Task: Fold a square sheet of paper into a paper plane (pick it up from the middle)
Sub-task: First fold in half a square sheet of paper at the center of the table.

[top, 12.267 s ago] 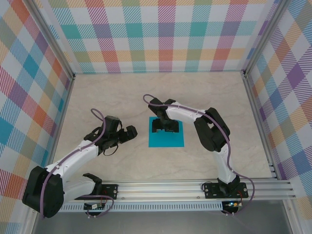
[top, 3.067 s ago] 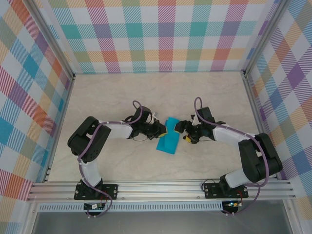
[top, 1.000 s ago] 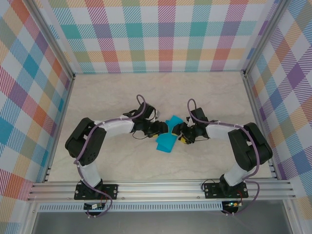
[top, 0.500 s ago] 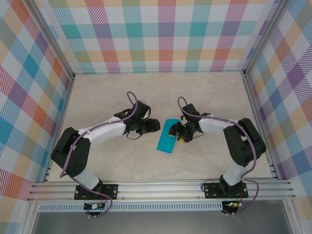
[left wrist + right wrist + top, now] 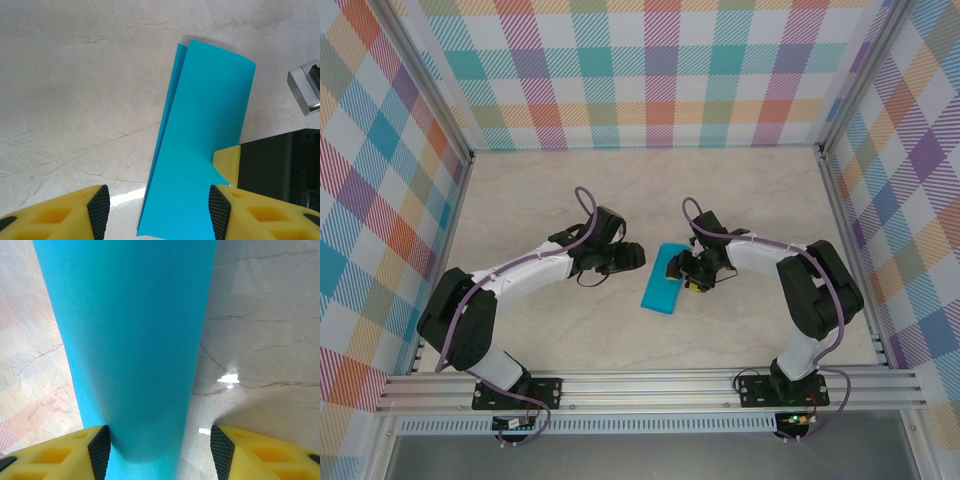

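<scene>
The square sheet of paper (image 5: 661, 280) is lying folded into a narrow teal rectangle near the middle of the worktop (image 5: 740, 190), its long side slanting from far right to near left in the top view. In the left wrist view the sheet (image 5: 202, 150) is showing two layers, with a lower edge peeking out along its left side and the far end curving up a little. The left gripper (image 5: 636, 257) is sitting just beside the sheet's left side. Seen from its own camera, the left gripper (image 5: 158, 210) is keeping its jaws released, with the near end of the sheet reaching in between the yellow fingers (image 5: 60, 212) and no pad pressing on it. The right gripper (image 5: 682, 270) is meeting the sheet from the opposite side, and one of its yellow fingertips (image 5: 225, 162) is touching the sheet's right edge. In the right wrist view the sheet (image 5: 130, 340) is running up between the jaws of the right gripper (image 5: 160, 450), which are standing apart: the left pad is touching the paper and the right pad is staying clear of it, so nothing is being clamped. Plaid walls (image 5: 650, 70) are enclosing the worktop, and an aluminium rail (image 5: 650, 385) is running along its near edge.
</scene>
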### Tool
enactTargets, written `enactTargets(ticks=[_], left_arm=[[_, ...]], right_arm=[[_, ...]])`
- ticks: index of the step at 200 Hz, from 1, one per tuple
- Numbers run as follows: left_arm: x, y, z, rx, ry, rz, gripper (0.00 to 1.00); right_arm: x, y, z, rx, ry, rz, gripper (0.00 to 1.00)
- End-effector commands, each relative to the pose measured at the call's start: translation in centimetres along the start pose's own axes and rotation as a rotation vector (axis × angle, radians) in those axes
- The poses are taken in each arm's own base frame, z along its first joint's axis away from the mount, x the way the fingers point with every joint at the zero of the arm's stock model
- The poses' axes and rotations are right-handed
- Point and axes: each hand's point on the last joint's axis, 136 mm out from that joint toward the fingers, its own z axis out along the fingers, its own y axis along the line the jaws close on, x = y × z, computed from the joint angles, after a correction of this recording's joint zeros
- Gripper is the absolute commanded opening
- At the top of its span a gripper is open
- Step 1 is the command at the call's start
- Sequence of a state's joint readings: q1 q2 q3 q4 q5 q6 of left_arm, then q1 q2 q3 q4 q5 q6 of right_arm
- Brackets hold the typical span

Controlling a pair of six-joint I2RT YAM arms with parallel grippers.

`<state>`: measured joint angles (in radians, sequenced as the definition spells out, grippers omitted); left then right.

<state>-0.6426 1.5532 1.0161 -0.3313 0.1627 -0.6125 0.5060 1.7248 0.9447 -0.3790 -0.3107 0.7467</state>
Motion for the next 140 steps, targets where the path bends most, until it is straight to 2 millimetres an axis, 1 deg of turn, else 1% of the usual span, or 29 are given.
enactTargets(ticks=[1, 53, 69, 87, 121, 140], left_arm=[[-0.1, 0.7, -0.8, -0.009, -0.027, -0.013, 0.57], [-0.1, 1.1, -1.4, -0.019, -0.045, -0.026, 0.57], [-0.2, 1.3, -1.6, -0.025, -0.059, -0.033, 0.58], [-0.3, 1.8, -1.6, -0.037, -0.066, -0.045, 0.58], [-0.5, 2.0, -1.4, -0.036, -0.069, -0.057, 0.58], [-0.5, 2.0, -1.3, -0.036, -0.065, -0.060, 0.58]], right_arm=[[0.9, -1.7, 0.4, 0.078, 0.039, 0.008, 0.58], [1.3, -2.0, 0.2, 0.092, 0.047, 0.007, 0.59], [1.3, -2.5, 0.1, 0.117, 0.047, 0.009, 0.59], [1.4, -3.0, 0.2, 0.147, 0.053, 0.013, 0.60], [1.3, -3.2, 0.3, 0.180, 0.060, 0.015, 0.60], [1.1, -2.9, 0.4, 0.169, 0.058, 0.010, 0.61]])
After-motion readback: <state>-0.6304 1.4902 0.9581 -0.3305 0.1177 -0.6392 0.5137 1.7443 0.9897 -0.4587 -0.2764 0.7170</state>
